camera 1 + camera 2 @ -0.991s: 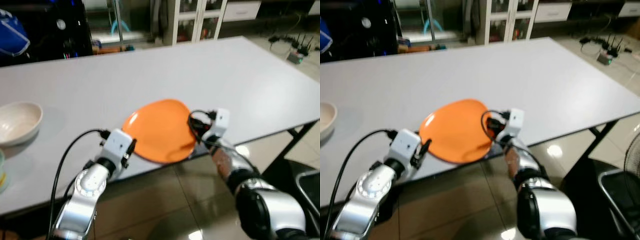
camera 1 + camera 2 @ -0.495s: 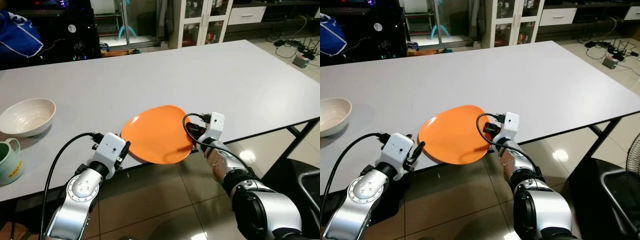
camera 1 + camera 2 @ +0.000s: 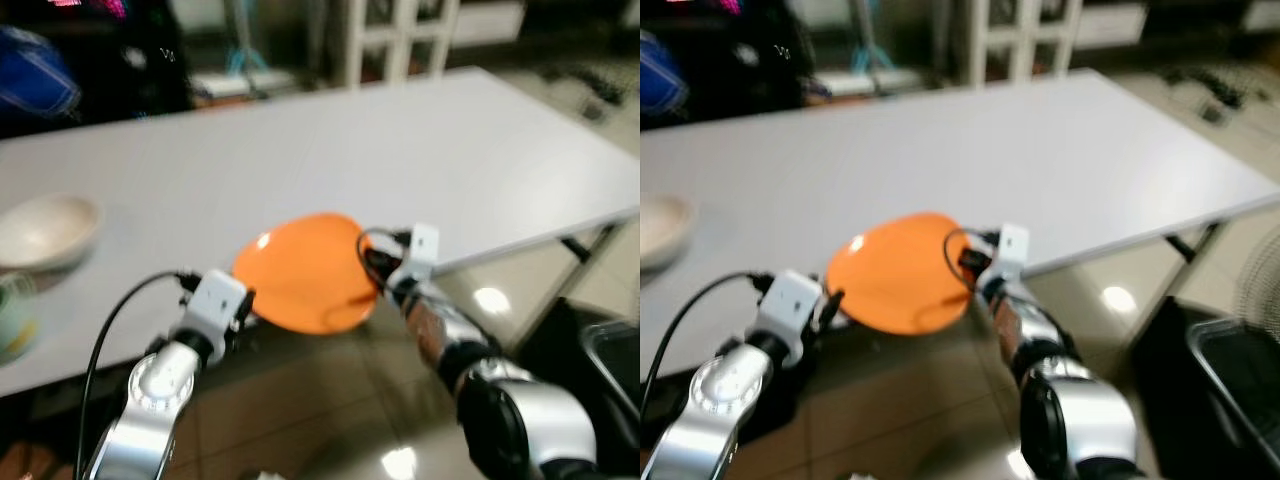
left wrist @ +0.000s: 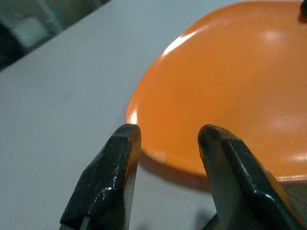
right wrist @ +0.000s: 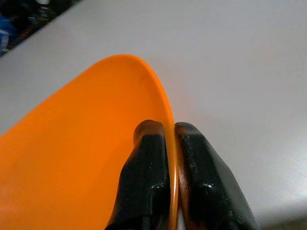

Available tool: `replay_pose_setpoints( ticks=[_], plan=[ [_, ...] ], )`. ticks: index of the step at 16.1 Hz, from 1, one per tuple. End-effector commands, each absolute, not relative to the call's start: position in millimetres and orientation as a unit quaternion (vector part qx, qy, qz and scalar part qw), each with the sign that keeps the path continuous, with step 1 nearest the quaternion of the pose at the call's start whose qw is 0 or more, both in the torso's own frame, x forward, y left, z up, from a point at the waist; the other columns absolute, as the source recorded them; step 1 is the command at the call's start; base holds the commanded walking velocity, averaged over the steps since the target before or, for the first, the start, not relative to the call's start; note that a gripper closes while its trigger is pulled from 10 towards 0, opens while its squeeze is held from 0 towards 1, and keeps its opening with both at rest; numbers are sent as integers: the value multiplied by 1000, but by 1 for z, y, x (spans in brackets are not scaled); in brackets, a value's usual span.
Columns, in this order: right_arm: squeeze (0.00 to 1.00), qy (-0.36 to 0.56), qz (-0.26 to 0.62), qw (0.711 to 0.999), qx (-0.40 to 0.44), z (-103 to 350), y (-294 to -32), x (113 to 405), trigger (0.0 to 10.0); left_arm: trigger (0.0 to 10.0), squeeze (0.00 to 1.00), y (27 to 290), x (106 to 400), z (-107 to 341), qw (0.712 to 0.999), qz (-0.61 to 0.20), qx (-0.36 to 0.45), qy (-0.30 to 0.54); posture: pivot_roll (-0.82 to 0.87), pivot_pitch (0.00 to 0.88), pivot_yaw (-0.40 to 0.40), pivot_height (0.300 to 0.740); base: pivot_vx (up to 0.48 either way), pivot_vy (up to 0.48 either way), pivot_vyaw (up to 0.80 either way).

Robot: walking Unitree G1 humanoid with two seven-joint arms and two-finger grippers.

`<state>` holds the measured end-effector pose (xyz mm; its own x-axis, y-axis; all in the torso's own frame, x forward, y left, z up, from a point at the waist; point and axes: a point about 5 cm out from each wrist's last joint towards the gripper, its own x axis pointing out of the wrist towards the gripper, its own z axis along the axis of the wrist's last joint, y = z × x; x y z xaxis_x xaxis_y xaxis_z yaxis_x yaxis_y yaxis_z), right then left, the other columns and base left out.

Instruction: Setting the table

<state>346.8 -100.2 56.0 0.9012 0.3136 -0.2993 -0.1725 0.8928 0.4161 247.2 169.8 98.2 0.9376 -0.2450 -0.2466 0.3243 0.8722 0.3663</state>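
While the head views have blurred and shifted since half a second ago, suggesting the robot itself is moving, the orange plate [image 3: 305,272] remains at the tabletop's [image 3: 400,150] near edge, pinched at its rim by the right gripper [image 5: 165,143]. Its wrist view shows both fingers clamped on that rim. The left gripper [image 4: 168,139] hangs parted just beside the opposite rim, holding nothing. Placement looks unfinished.

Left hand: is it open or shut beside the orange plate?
Open: the left hand's fingers stand apart, short of the orange plate's rim.
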Motion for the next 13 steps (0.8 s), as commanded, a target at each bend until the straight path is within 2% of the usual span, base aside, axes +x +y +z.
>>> replay_pose_setpoints(
  ticks=[1,5,10,13],
  plan=[
    [0,200,120,956,180,50,-107,344,10000,10000,0,169,248,100,963,-148,206,95,292,20,9,740,480,0,0],
    [0,189,109,959,181,59,-109,351,10000,10000,0,169,247,101,962,-150,207,94,303,12,11,740,444,0,0],
    [0,150,129,971,132,104,-102,379,10000,10000,0,172,237,103,964,-142,206,94,354,30,-6,740,0,0,0],
    [0,152,131,972,121,107,-99,381,10000,10000,0,177,225,103,963,-135,209,103,390,58,-7,740,0,0,0]
  ],
)
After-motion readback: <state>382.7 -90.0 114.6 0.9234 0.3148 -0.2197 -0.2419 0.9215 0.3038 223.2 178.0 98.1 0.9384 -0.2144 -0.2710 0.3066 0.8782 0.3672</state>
